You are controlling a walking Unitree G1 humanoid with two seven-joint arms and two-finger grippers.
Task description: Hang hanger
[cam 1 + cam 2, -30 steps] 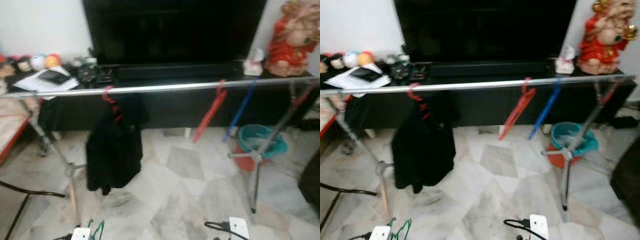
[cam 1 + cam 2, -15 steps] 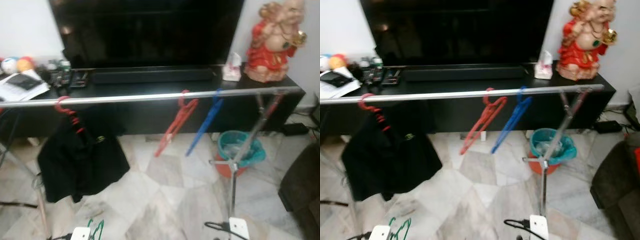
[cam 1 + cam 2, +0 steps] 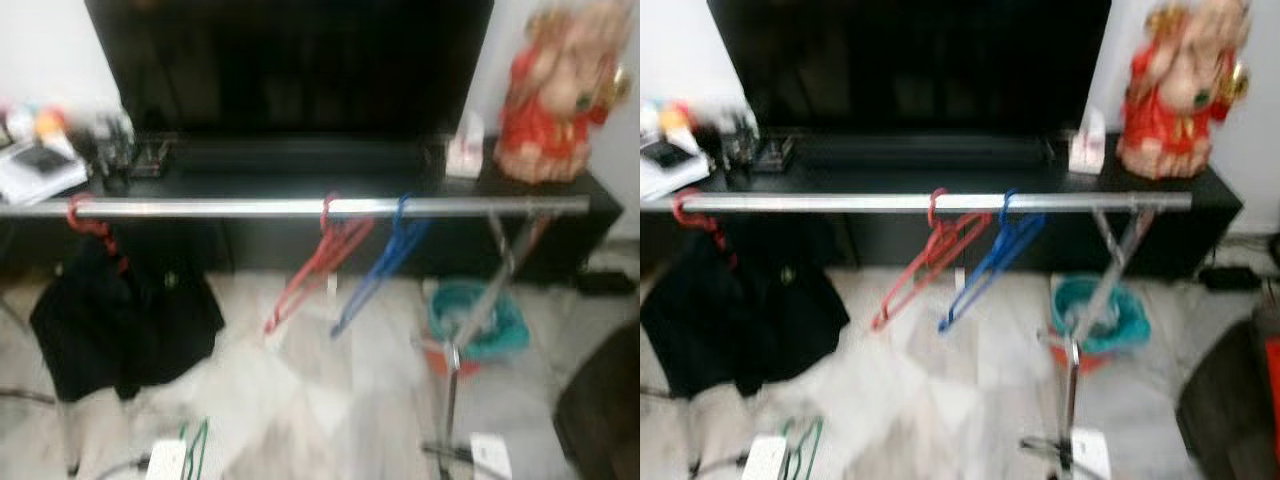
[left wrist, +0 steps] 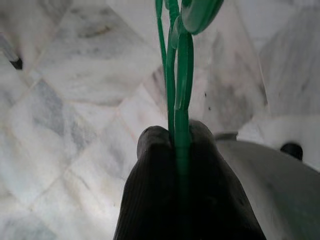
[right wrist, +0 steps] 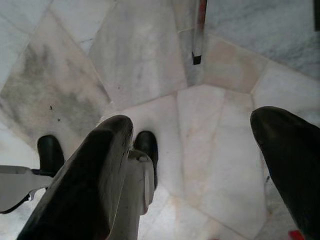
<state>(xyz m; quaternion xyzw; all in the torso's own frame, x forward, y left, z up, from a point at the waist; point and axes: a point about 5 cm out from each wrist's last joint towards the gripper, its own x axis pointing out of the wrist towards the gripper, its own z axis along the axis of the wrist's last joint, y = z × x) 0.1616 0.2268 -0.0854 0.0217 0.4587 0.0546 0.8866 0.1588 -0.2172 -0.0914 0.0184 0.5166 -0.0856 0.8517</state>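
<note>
A silver clothes rail (image 3: 240,208) crosses in front of me at mid height. On it hang an empty red hanger (image 3: 310,268), an empty blue hanger (image 3: 372,272) and, at the left end, a black garment (image 3: 120,322) on a red hanger. My left gripper (image 4: 178,142) is shut on a thin green hanger (image 4: 176,75), held low over the marble floor. That green hanger (image 3: 195,455) shows at the bottom left of the left eye view, well below the rail. My right gripper (image 5: 192,122) hangs open above the floor with nothing between its fingers.
Behind the rail stand a black TV console (image 3: 300,165) and a large dark TV (image 3: 290,60). A red figurine (image 3: 560,95) sits on the console's right end. A teal bin (image 3: 478,318) stands by the rack's right leg (image 3: 455,380). A dark seat (image 3: 605,420) is at right.
The whole picture has shifted and blurred, so the camera moved: the rail and hangers sit lower and further left in view. The green hanger stays in my left gripper.
</note>
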